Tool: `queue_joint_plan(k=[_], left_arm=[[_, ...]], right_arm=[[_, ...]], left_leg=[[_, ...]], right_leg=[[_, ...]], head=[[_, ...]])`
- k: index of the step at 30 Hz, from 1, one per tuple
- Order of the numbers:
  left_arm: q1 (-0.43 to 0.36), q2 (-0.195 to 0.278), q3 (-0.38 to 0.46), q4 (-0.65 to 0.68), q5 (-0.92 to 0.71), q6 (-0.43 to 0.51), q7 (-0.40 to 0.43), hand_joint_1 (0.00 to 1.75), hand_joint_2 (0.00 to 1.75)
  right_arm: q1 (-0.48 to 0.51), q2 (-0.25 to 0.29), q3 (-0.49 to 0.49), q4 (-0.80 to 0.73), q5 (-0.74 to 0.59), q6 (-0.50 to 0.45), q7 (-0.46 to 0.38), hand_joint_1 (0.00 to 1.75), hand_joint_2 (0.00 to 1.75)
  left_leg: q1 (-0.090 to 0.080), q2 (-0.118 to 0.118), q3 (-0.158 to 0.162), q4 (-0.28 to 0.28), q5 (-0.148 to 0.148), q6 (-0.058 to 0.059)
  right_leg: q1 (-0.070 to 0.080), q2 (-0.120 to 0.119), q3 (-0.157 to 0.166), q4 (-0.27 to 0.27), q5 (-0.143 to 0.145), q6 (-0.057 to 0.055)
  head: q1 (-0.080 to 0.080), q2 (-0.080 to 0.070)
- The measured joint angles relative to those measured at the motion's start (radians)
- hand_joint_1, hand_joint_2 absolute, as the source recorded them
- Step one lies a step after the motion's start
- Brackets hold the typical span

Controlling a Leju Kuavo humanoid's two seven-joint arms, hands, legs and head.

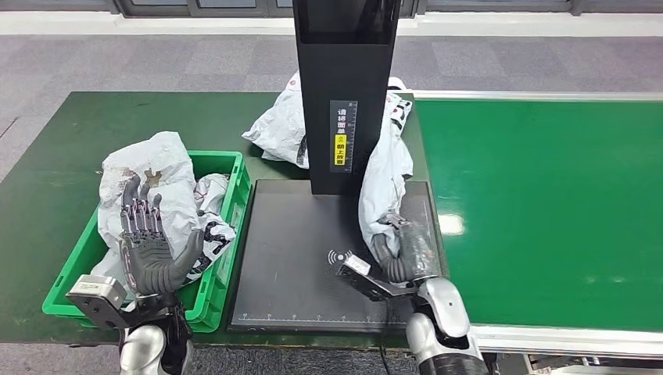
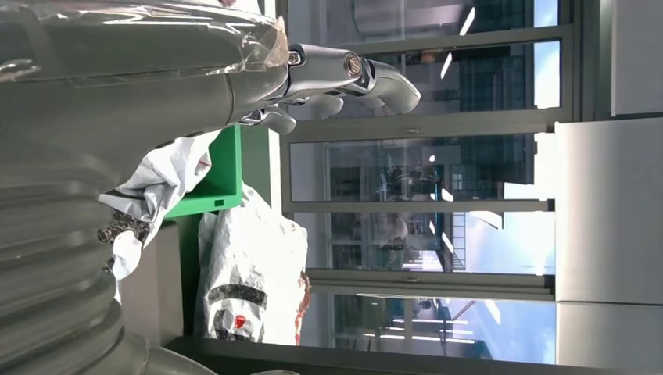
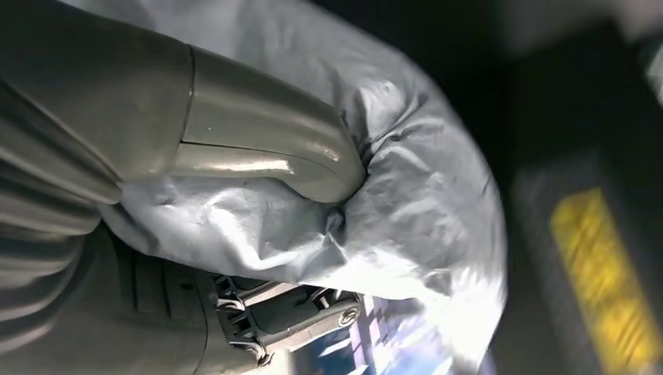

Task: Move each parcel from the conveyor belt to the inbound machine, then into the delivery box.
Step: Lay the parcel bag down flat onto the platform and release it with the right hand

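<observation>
My right hand (image 1: 395,254) is clamped on a crinkled white plastic parcel bag (image 1: 385,183) over the flat black scanner plate (image 1: 297,258), at its 3 o'clock edge. My left hand (image 1: 148,238) hovers, fingers spread and holding nothing, over the green plastic crate (image 1: 227,203) of rumpled white bags (image 1: 168,176) at 9 o'clock.

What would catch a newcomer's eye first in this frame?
Most striking is the right hand gripping a white parcel on the black inbound machine, beside its upright column. On the robot's left, the left hand hovers with fingers spread over the green delivery box, which already holds crumpled white parcels. The bright green conveyor belt stretches to the right.
</observation>
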Motion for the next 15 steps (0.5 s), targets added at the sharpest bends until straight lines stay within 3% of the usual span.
queue_joint_plan(k=[6,15], left_arm=[[-0.001,0.001,0.0,0.009,0.0,0.004,0.0,0.0,1.75],[-0.002,0.001,0.0,0.016,0.0,0.007,-0.001,0.0,1.75]], right_arm=[[-0.047,0.002,0.069,0.199,-0.004,0.003,0.004,1.75,1.75],[-0.084,0.002,0.103,0.297,-0.028,0.016,-0.012,1.75,1.75]], left_leg=[[0.0,0.0,0.0,0.0,0.0,0.0],[0.0,0.0,0.0,0.0,0.0,0.0]], right_leg=[[0.0,0.0,0.0,0.0,0.0,0.0],[0.0,0.001,0.0,0.0,0.0,0.0]], head=[[0.0,0.0],[0.0,0.0]])
